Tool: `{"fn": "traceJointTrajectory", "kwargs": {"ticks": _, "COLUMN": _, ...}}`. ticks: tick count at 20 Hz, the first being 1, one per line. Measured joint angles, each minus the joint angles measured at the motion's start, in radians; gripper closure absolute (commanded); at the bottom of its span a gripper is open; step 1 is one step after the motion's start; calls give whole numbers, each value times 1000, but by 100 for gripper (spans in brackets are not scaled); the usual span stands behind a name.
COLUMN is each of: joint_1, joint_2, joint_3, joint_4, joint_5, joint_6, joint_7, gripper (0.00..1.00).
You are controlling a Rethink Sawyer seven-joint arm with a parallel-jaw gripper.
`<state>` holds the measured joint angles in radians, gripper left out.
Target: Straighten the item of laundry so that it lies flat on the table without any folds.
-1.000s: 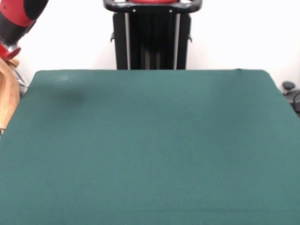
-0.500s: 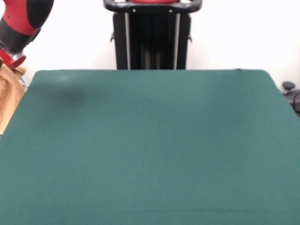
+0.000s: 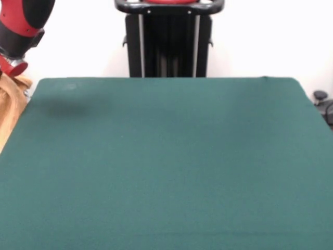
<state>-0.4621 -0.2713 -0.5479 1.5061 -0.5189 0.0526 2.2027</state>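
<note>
Up top-left, arm (image 3: 21,26) angled over towel (image 3: 11,107) beside table (image 3: 166,166); fingers' state unclear.

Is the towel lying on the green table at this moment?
Cannot tell. In the front view the towel hangs under the arm at the picture's left edge, beside the table; its lower part is cropped.
</note>
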Motion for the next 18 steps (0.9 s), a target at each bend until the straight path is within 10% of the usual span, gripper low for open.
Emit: {"fn": "traceJointTrajectory", "kwargs": {"ticks": 18, "joint_1": -67, "joint_2": -131, "joint_3": 214, "joint_4": 66, "joint_5": 30, "joint_6": 215, "joint_7": 0, "gripper": 100}}
